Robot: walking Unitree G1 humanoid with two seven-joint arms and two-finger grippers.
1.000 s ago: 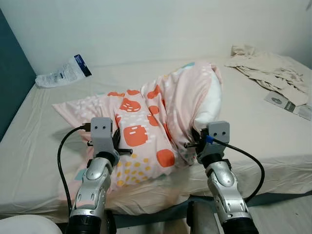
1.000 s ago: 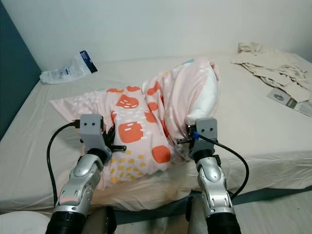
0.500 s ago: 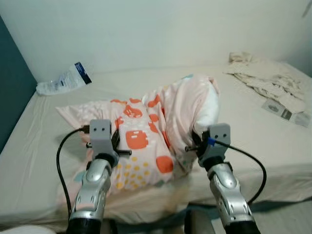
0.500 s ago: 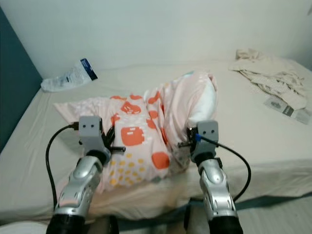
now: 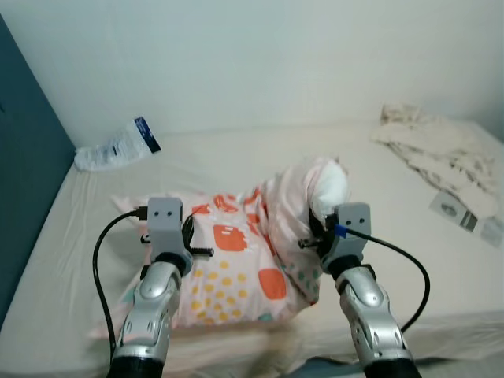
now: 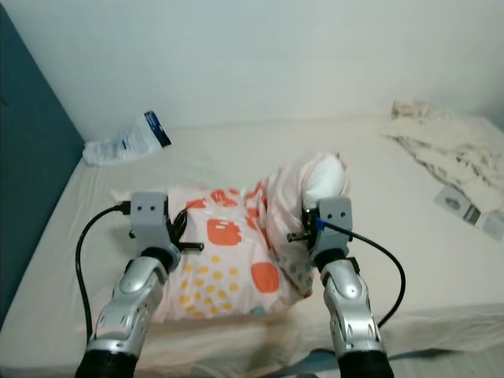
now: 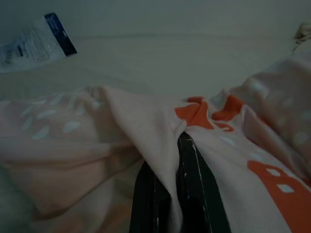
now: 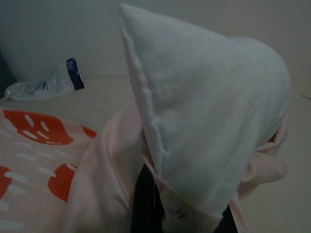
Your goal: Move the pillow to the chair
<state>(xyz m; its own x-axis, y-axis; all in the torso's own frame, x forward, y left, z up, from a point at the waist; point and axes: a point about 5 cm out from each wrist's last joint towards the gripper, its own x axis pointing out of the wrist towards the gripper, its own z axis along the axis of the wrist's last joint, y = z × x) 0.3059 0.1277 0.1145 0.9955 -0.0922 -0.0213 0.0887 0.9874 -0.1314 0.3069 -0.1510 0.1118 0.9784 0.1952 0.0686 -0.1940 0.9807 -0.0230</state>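
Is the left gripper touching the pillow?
Touching. Left wrist view shows the left gripper with its black fingers pinching a fold of the pillow cover between them.

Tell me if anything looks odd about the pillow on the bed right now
Yes. The pillow is bunched up, and its white insert pokes out of the pink patterned case at the end by the right gripper. The left gripper pinches a fold of the case. A plastic package also lies loose on the bed.

Open sheet lies beyond both grippers; plastic packet [image 5: 116,146] far ahead-left, crumpled cloth [image 5: 438,150] far ahead-right of them.
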